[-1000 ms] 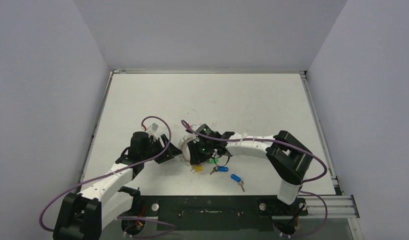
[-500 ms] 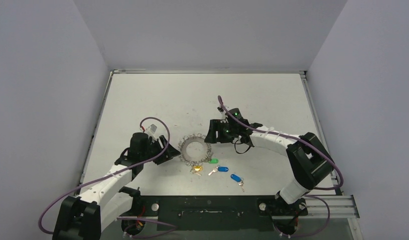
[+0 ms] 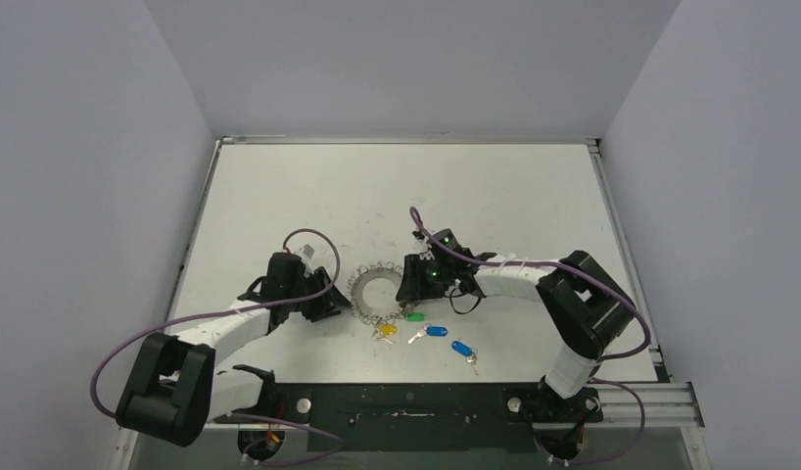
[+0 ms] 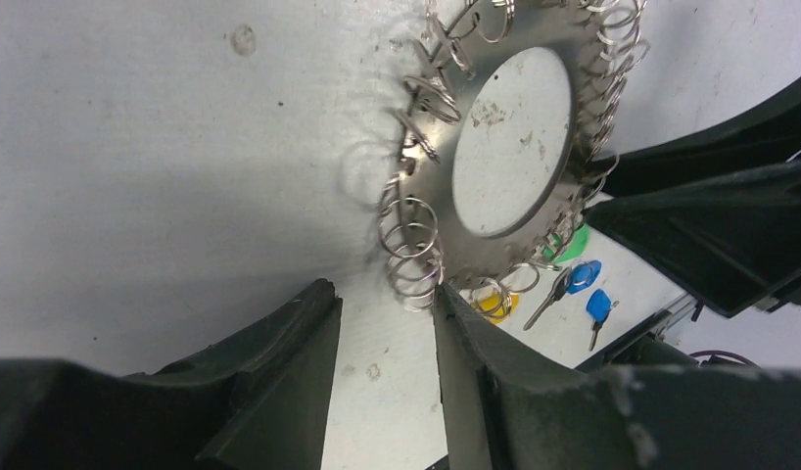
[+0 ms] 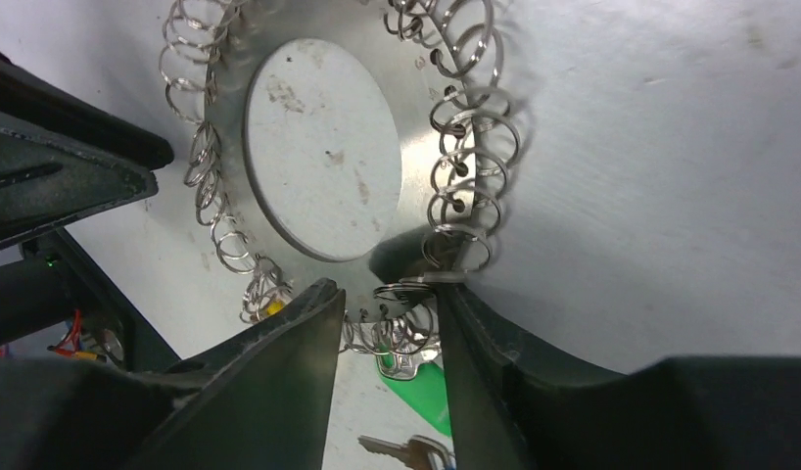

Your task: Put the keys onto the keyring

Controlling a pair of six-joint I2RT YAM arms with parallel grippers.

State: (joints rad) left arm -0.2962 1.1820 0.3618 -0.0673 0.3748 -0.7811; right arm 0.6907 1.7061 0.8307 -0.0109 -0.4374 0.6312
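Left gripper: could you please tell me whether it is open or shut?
Open. In the left wrist view the left gripper shows bare table between its parted fingers; the keyring's wire loops lie at their tips.

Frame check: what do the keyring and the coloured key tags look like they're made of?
Keyring: flat metal, probably steel, with a dull brushed silver finish that shows smudges and soft reflections; its wire loops are thin, shinier metal. Green tag, yellow tag and blue tag: likely plastic, smooth and evenly saturated in colour. Key: bright silver metal.
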